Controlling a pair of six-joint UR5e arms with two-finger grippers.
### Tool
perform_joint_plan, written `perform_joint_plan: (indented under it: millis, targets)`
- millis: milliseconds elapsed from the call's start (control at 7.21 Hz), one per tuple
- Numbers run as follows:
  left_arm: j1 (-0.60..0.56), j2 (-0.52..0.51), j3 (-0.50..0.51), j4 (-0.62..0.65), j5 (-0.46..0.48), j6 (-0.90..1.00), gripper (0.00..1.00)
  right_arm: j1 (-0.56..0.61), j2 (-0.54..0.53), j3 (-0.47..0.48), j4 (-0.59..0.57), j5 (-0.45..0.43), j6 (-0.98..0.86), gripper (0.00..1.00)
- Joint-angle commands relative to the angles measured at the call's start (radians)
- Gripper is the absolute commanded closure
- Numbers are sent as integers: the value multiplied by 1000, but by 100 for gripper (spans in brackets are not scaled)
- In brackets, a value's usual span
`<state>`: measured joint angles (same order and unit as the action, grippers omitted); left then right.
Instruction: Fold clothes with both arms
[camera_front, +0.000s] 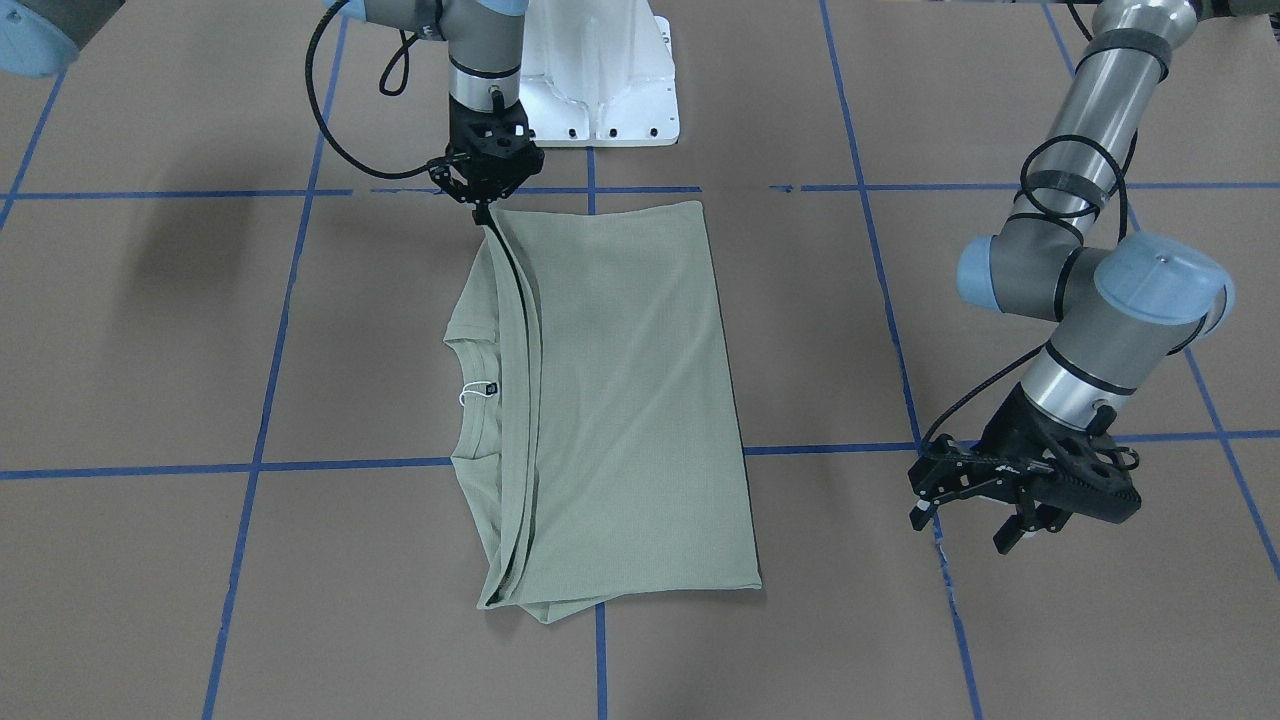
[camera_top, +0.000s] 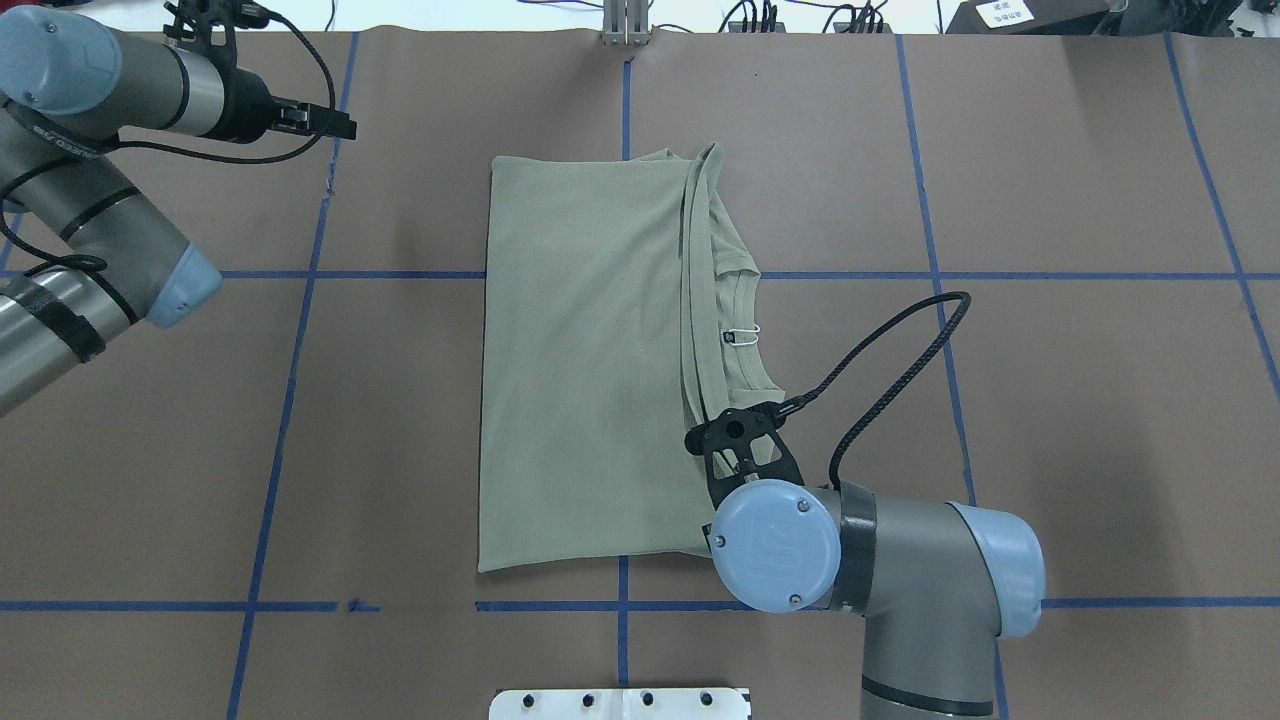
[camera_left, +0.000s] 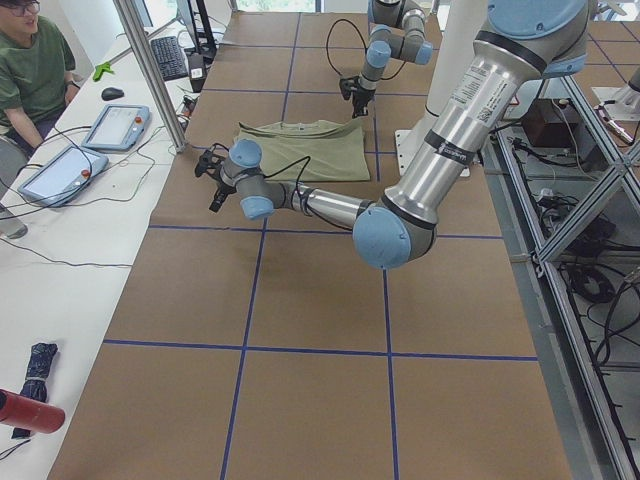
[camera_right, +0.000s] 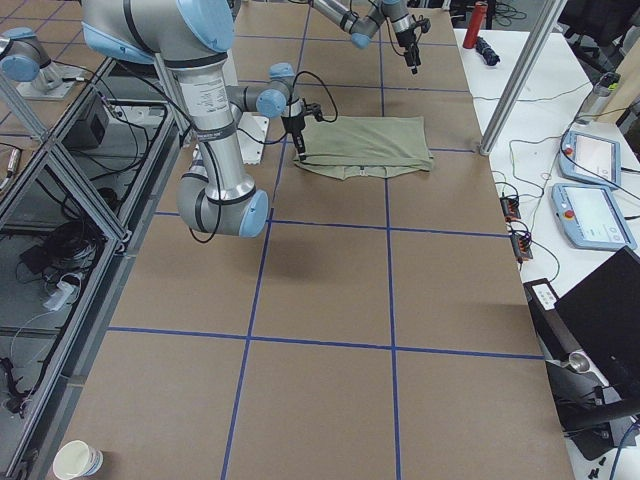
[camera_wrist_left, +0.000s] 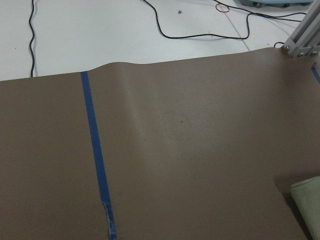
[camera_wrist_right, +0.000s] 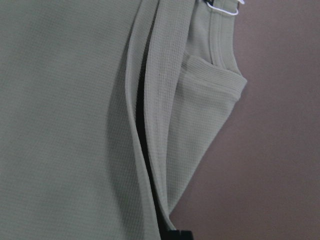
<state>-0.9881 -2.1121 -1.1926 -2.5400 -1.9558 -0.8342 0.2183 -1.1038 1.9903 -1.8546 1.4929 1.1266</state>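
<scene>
Nearest the white pedestal (camera_front: 610, 80): right gripper (camera_front: 489, 210), jaws closed narrow on the near corner of the shirt (camera_front: 630, 400), pinching the lifted doubled edge. Past that corner, lying flat on the brown table (camera_front: 150, 350), folded into a long rectangle, ribbed collar and black tag (camera_front: 491, 387) showing beside the fold. Farthest, well apart from the shirt's far corner on the robot's left: left gripper (camera_front: 962, 525), jaws spread wide, empty.
</scene>
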Motion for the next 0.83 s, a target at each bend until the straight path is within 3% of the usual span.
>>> perform_joint_plan:
  millis: [0,278,555,694]
  targets:
    - [2,3,-2,0,0,-3,0,-29,-53,21,3,0,176,100]
    - [5,40,-35,-3,0,-3,0,-54,-50,21,8,-5,289,1]
    - [5,41,-38,-2,-5,-3,0,-7,-35,33,27,4,253,0]
    - [5,41,-36,-2,-20,-3,0,42,-30,24,94,10,181,0]
